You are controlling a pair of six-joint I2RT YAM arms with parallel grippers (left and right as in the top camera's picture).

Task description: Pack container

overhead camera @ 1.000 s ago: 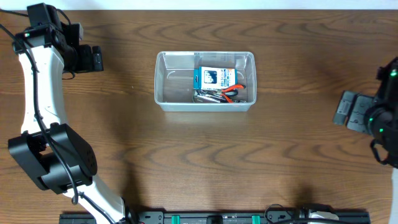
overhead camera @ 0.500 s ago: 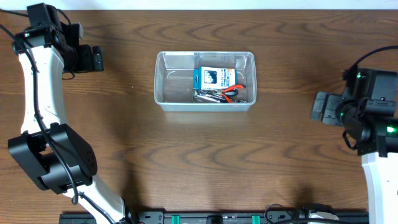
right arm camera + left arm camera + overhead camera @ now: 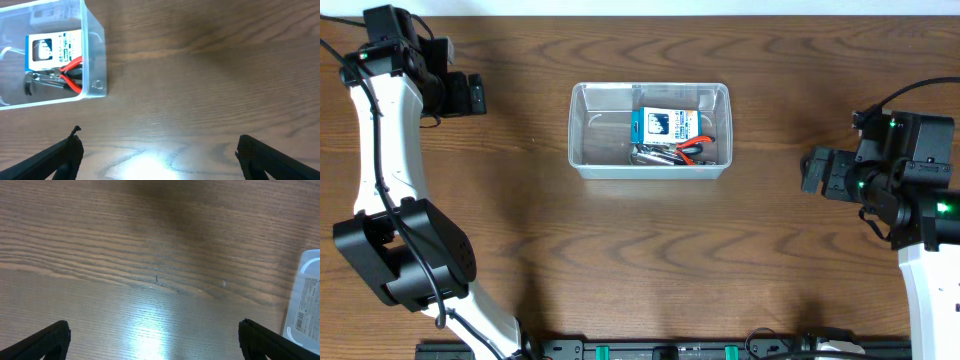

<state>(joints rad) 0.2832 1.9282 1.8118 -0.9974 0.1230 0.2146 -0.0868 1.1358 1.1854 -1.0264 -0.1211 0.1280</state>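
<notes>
The clear plastic container sits at mid-table, toward the back. Its right half holds a blue-and-white box, red-handled pliers and grey metal tools. My left gripper hovers open at the far left, well away from the container, with only bare wood between its fingers. My right gripper is open at the right, level with the container's front edge and apart from it. The right wrist view shows the container at upper left, with the box and pliers inside.
The left wrist view catches the container's corner at its right edge. A black rail runs along the table's front edge. Bare wood surrounds the container on all sides.
My right arm has swung left into view, bringing its open gripper closer to the container. The left arm and the container's contents have not moved.
</notes>
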